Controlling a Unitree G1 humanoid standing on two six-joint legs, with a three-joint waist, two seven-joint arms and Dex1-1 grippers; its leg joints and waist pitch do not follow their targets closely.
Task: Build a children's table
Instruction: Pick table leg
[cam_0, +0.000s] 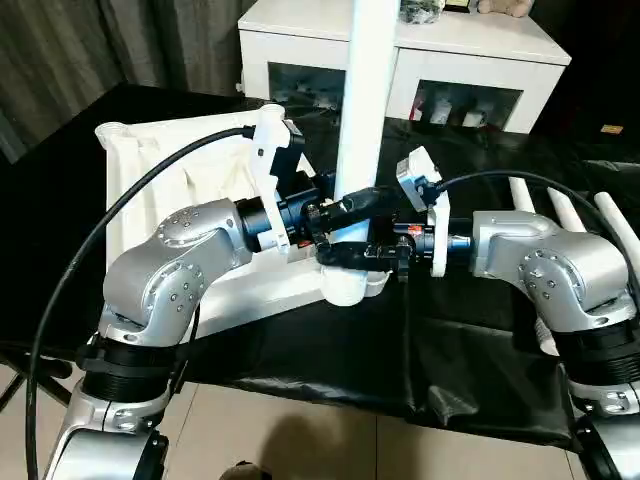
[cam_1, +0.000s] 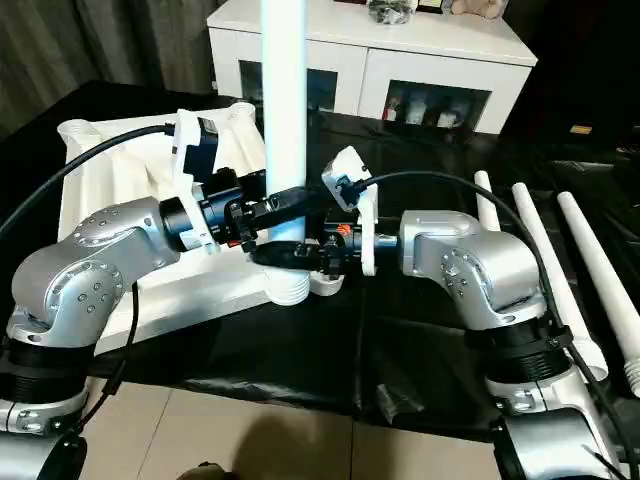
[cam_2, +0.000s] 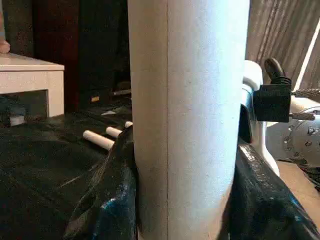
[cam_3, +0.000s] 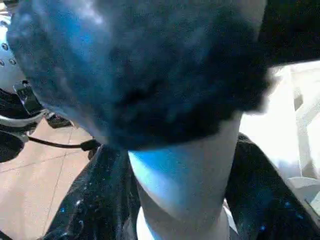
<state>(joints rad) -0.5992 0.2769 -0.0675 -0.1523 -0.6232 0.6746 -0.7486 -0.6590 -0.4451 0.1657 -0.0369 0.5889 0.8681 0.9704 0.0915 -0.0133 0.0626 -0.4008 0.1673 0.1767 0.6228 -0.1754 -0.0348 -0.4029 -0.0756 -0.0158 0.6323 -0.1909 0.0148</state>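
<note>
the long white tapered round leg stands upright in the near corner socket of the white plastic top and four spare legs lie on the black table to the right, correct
No. The long white tapered round leg is held up by the grippers, not standing in the white plastic top's near corner socket, and the right eye view shows three spare legs on the black table, not four.

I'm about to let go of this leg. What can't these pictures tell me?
- Leg's top: cut off by the head views' upper edge.
- Right gripper's hold: right wrist view, a blurred dark finger blocks it.
- Tabletop underside: left forearm hides part.
</note>
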